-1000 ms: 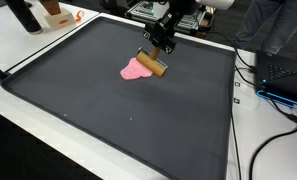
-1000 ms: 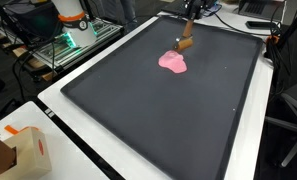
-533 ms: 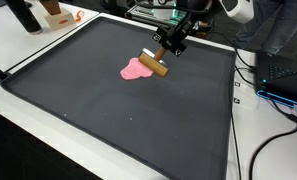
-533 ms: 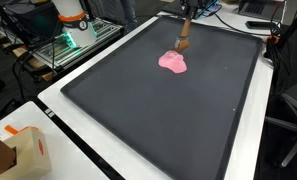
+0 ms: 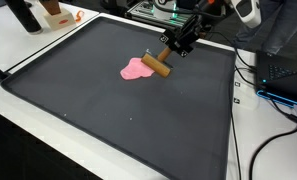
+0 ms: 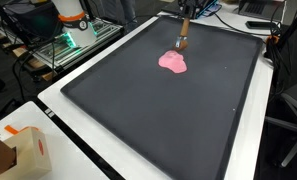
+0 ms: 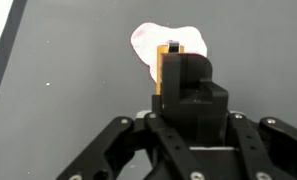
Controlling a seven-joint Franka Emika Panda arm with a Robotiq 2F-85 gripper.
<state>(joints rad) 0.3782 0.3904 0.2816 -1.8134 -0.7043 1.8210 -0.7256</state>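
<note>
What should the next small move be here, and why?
Probably ease the wooden roller a little further onto the pink lump. The tool holds the roller's handle at a tilt. The roller's head rests on the black mat right at the lump's edge, so most of the lump lies untouched beyond it.

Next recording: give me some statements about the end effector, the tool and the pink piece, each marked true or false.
1. The end effector is shut on a wooden tool. True.
2. The pink blob hangs in the air. False: it lies flat on the black mat.
3. The tool's lower end sits right beside the blob's edge. True.
4. Two pink blobs lie on the mat. False: only one shows.
5. The mat is white. False: it is black; the table around it is white.
</note>
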